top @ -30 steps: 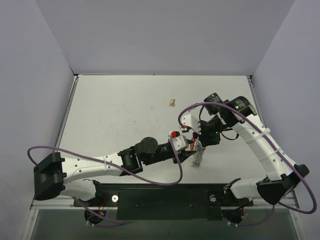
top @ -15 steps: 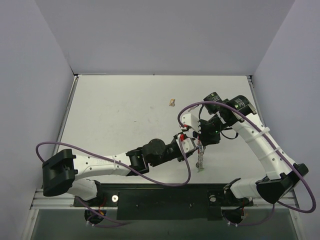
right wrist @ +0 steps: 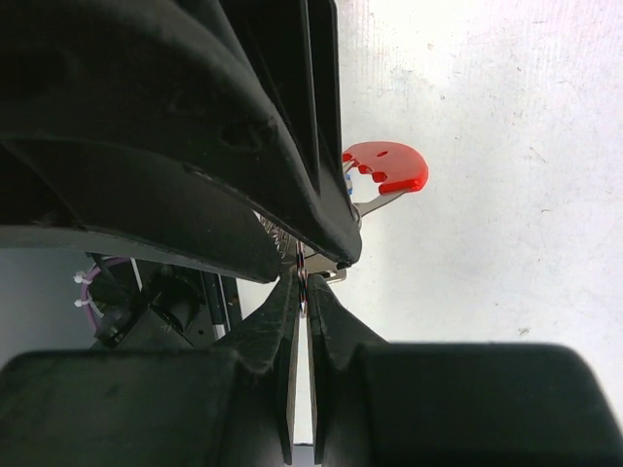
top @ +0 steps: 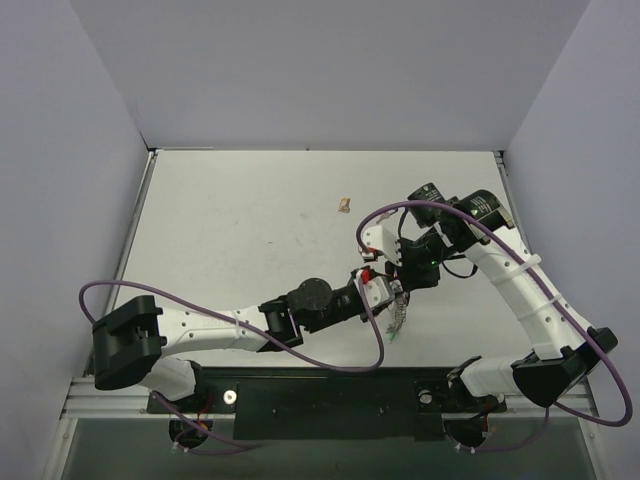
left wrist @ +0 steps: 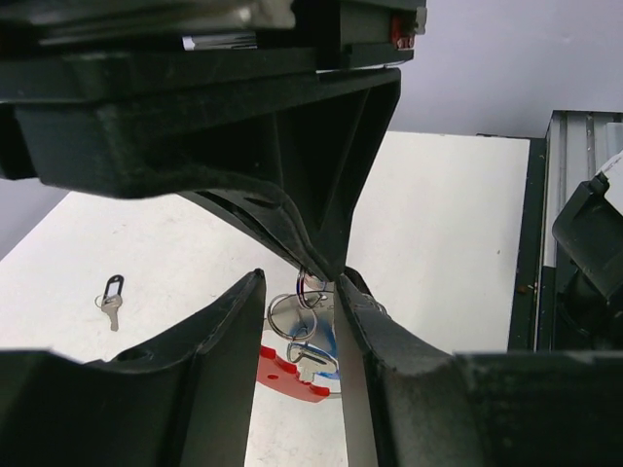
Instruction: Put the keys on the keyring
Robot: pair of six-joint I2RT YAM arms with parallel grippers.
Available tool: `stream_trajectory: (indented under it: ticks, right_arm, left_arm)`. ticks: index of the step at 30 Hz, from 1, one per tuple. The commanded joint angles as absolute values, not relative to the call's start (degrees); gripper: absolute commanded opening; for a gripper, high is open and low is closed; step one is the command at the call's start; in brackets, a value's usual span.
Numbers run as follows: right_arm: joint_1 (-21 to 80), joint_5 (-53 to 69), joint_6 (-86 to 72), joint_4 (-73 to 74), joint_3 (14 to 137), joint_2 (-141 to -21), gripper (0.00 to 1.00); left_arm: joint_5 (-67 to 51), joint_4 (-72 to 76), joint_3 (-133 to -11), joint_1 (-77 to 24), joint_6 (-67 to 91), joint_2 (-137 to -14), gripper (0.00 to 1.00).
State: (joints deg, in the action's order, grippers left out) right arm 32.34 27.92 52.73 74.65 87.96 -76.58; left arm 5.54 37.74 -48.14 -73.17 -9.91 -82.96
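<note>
My right gripper [right wrist: 304, 282] is shut on the thin metal ring of the keyring [right wrist: 386, 165] and holds it above the table, with the red tag and silver part hanging down. In the top view the keyring [top: 398, 318] dangles below the right gripper [top: 402, 284]. My left gripper [left wrist: 297, 292] is open, and its fingers [left wrist: 234, 331] stand on either side of the hanging rings and red tag [left wrist: 292, 368] without closing on them. One black-headed key [left wrist: 112, 297] lies alone on the table to the left in the left wrist view.
A small pale object [top: 344, 205] lies on the white table [top: 230, 220] towards the back middle; I cannot tell what it is. A black rail [top: 330, 400] runs along the near edge. Purple cables loop beside both arms.
My left arm has reached further right, bringing its open fingers around the hanging keyring. The right gripper has stayed in place, and the keyring's dangling end has swung slightly.
</note>
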Motion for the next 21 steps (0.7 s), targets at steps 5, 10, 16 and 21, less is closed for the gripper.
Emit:
stream_trajectory:
  ticks: [5, 10, 16, 21]
  right_arm:
    - [32.4, 30.1, 53.3, 86.5, 89.9, -76.6, 0.00]
    - [32.4, 30.1, 53.4, 86.6, 89.7, -76.6, 0.00]
    - [32.4, 30.2, 53.5, 86.5, 89.6, -76.6, 0.00]
    - [32.5, 30.3, 53.5, 86.5, 89.6, -76.7, 0.00]
  left_arm:
    - [4.4, 38.6, -50.2, -73.5, -12.0, -83.2, 0.39]
    - [3.4, 37.1, -51.0, -73.5, -12.4, -83.5, 0.31]
    - [3.1, 35.6, -51.8, -73.5, -13.2, -83.2, 0.23]
    - [3.5, 35.5, -51.7, -73.6, -13.4, -82.8, 0.24]
